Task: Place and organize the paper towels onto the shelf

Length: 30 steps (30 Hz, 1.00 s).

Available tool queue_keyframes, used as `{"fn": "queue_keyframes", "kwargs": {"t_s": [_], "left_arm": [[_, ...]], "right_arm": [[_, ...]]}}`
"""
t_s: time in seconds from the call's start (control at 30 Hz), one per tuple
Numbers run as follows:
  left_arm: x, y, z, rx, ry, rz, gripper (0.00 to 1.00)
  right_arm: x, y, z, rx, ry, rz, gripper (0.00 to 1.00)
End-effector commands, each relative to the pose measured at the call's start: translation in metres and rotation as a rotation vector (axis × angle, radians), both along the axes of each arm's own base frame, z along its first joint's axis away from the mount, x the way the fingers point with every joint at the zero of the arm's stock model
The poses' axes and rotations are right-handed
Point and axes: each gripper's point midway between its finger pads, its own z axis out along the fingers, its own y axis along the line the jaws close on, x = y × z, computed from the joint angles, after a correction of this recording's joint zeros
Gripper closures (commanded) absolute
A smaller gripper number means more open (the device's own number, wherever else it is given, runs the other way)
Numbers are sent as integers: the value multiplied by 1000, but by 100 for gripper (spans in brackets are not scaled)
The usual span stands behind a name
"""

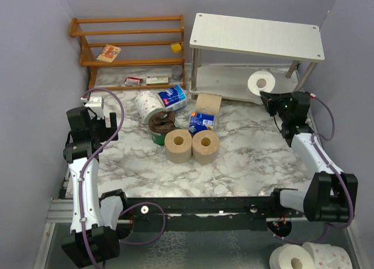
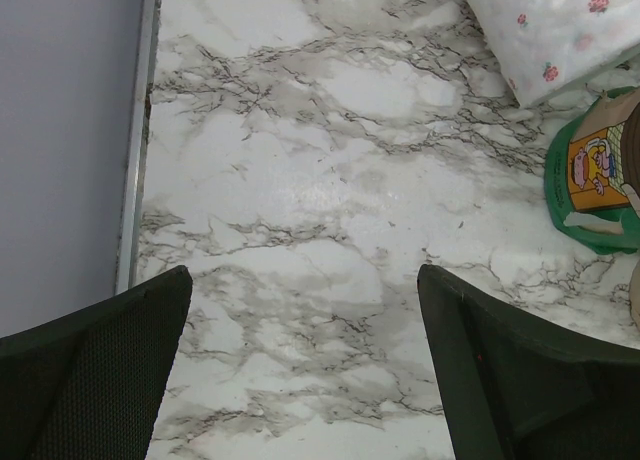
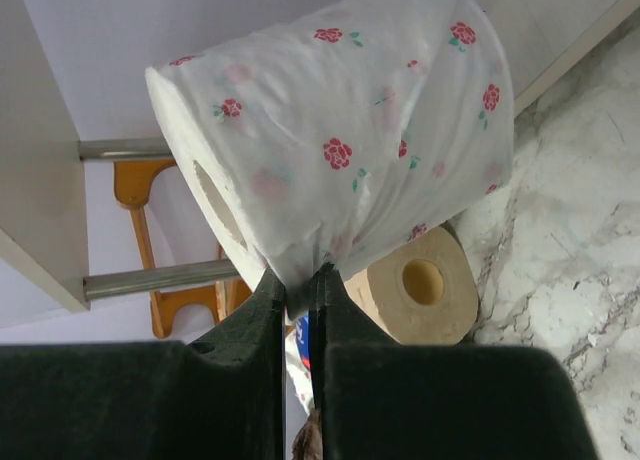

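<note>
From above, my right arm stretches to the shelf [image 1: 257, 35], my right end effector [image 1: 267, 97] clamped on one rose-print roll [image 1: 260, 82] at its lower tier. Three tan rolls [image 1: 178, 145], two blue-wrapped rolls [image 1: 173, 97] and one white roll [image 1: 148, 105] crowd a snack bag [image 1: 162, 126] mid-table [image 1: 245, 164]. At my left wrist, my left end effector [image 2: 305, 275] hangs spread wide above bare marble. At my right wrist, my fingers [image 3: 255, 320] pinch the roll's wrapper, with one tan roll [image 3: 420, 285] beyond.

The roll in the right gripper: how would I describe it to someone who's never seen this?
Find the white shelf at the back right of the table. At the front of its lower tier, the right gripper holds one roll. It is white with red roses and is the only roll at the shelf.
</note>
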Motion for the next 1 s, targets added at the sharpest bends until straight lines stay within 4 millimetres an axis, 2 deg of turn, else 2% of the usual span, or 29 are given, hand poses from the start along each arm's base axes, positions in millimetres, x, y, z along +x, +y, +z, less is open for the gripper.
{"fn": "queue_keyframes", "kwargs": {"t_s": [0.0, 0.3, 0.5, 0.7, 0.97], "left_arm": [[-1, 4, 7, 11, -38, 21, 1], [0, 6, 5, 10, -29, 29, 1], [0, 7, 3, 10, -24, 34, 2], [0, 7, 5, 13, -30, 34, 1], [1, 7, 3, 10, -23, 36, 1]], "right_arm": [[24, -20, 48, -8, -191, -72, 99], [43, -45, 47, -18, -232, -184, 99], [56, -54, 38, 33, -223, -234, 99], [67, -72, 25, 62, -182, -321, 99], [86, -78, 20, 86, -178, -320, 99]]}}
